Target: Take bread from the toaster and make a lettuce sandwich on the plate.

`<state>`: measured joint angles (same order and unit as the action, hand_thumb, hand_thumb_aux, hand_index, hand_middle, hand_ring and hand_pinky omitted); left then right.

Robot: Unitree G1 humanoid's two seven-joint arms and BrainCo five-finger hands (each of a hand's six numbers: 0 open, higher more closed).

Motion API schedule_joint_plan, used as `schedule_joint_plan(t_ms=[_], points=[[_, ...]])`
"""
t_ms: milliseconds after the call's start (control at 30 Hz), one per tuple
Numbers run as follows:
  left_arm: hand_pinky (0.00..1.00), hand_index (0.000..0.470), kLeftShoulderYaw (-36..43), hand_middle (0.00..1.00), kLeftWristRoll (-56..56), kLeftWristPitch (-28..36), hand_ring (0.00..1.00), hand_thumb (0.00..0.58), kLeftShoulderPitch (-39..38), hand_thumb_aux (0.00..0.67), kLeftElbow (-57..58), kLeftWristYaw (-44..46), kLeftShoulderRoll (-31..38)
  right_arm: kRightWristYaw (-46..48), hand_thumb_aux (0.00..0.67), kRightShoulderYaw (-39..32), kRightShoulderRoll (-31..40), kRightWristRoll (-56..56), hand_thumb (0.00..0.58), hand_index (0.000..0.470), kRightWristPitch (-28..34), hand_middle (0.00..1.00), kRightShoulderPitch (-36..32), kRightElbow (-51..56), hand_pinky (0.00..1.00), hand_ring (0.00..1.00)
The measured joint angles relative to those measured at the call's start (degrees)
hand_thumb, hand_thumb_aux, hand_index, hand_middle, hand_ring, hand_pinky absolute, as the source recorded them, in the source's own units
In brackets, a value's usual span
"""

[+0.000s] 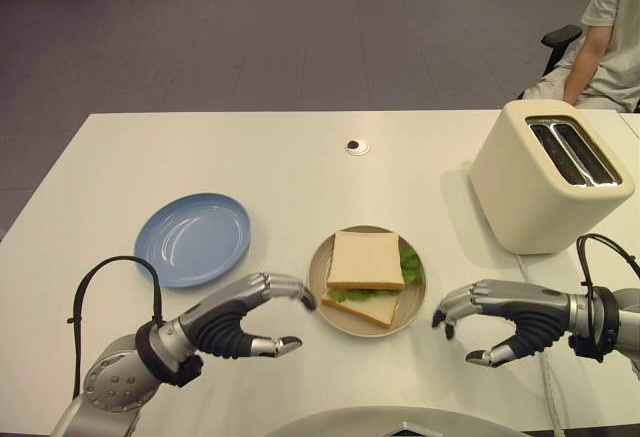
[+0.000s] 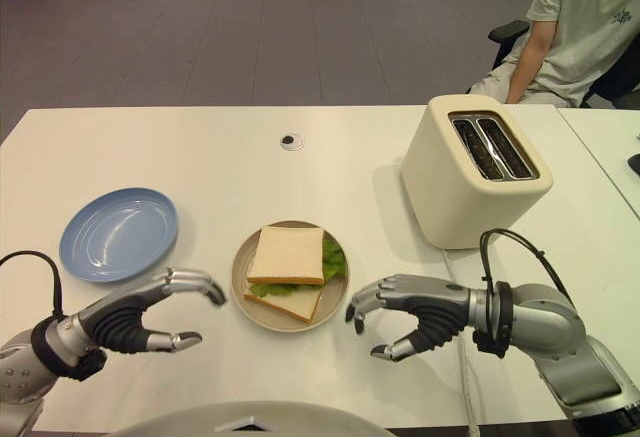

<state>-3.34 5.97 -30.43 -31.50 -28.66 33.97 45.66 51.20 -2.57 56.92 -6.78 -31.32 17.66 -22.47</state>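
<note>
Both hands low over the white tabletop (image 1: pixel 200 147), one on each side of the round tan plate (image 1: pixel 314 279).

- Left hand (image 1: pixel 232 319): just beside the plate's left rim, fingers (image 1: pixel 280 285) spread and lightly bent, holding nothing.
- Right hand (image 1: pixel 505 319): near the right rim but clear of it, likewise spread and holding nothing.
- On the tan plate: bottom slice of white bread (image 1: pixel 362 310), green lettuce leaf (image 1: pixel 410 260) showing at the right and front edges, top slice of white bread (image 1: pixel 366 258) on it. The top slice sits offset toward the far side, not square with the bottom one.
- Cream boxy two-slot toaster (image 1: pixel 530 197): far right, well apart from the plate. Slots look empty, though they are dark and I can't be sure.
- Round light-blue plate (image 1: pixel 192 239): to the left, bare.

Judgement: the sandwich looks built, so what remains is tidying and letting go. If I square the top slice, I should touch only its crust edges with fingertips from both sides at once, so the push cancels and the plate stays put. Keep pressure light, since lettuce slides and soft bread dents. Then lift both hands straight up before drawing them back, to avoid clipping the rim.
</note>
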Motion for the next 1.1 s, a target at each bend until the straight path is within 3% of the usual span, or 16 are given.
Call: schedule_joint_plan(t_ms=[133, 333, 667, 800, 1100], points=[[1.00, 0.470, 3.9, 1.00, -3.4, 3.6, 1.00, 0.580, 1.1, 0.670, 0.1, 3.0, 0.2, 0.6, 0.670, -3.8, -0.9, 4.0, 0.580, 0.470, 1.7, 1.00, 0.4, -0.1, 1.00, 1.00], [1.00, 0.470, 13.5, 1.00, -21.3, 8.3, 1.00, 0.580, 5.3, 0.670, 5.1, 2.8, -2.4, 0.5, 0.670, -13.0, -5.9, 14.2, 0.580, 0.470, 4.6, 1.00, -1.3, 3.1, 1.00, 1.00], [1.00, 0.470, 22.5, 1.00, -37.1, 7.8, 1.00, 0.580, 16.6, 0.670, 13.0, -4.5, -8.1, -8.8, 0.670, -20.4, -16.0, 25.0, 0.580, 0.470, 1.5, 1.00, -11.4, 15.0, 1.00, 1.00], [1.00, 0.470, 23.7, 1.00, -39.0, 7.2, 1.00, 0.580, 23.4, 0.670, 20.1, -9.6, -11.0, -13.1, 0.670, -21.3, -19.4, 28.3, 0.580, 0.470, 1.5, 1.00, -18.6, 22.2, 1.00, 1.00], [1.00, 0.470, 25.7, 1.00, -39.4, 2.7, 1.00, 0.580, 43.3, 0.670, 46.1, -20.6, -16.2, -26.9, 0.670, -24.4, -28.9, 34.5, 0.580, 0.470, -2.7, 1.00, -41.6, 53.7, 1.00, 1.00]])
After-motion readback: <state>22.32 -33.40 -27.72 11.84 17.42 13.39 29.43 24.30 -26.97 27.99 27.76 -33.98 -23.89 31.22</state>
